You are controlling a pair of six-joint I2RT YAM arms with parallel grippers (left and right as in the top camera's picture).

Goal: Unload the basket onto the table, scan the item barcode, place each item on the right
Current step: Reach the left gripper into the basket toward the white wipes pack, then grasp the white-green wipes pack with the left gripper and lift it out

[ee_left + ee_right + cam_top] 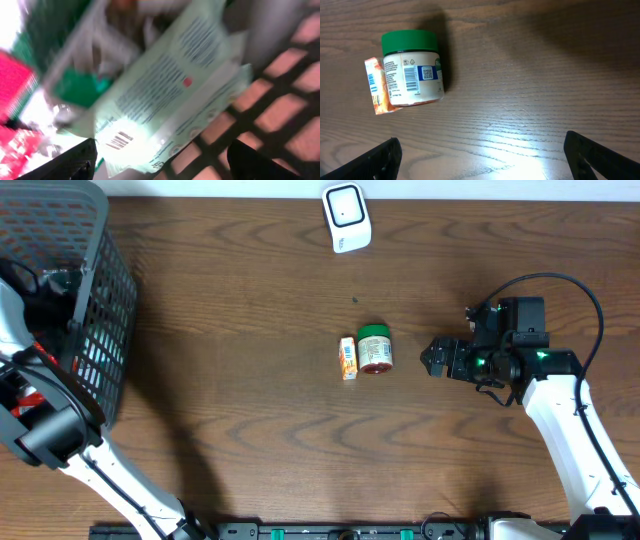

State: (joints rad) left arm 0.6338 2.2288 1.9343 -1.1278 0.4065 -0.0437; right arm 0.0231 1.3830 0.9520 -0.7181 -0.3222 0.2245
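Note:
A pale green printed packet (165, 85) with a barcode (119, 140) fills the blurred left wrist view, lying inside the black mesh basket (100, 330). My left gripper (162, 146) is down in the basket. It is open, its fingers wide apart either side of the packet's lower edge. A green-lidded jar (375, 348) lies on its side at the table's middle, barcode up (410, 80), with a small orange packet (348, 358) against it. My right gripper (432, 360) hovers just right of the jar, open and holding nothing. The white scanner (346, 218) stands at the back edge.
Red (15, 80) and green (75, 87) packaging lies beside the pale packet in the basket. The basket's mesh floor (280, 115) shows to the right. The brown wooden table (250, 430) lies bare around the jar.

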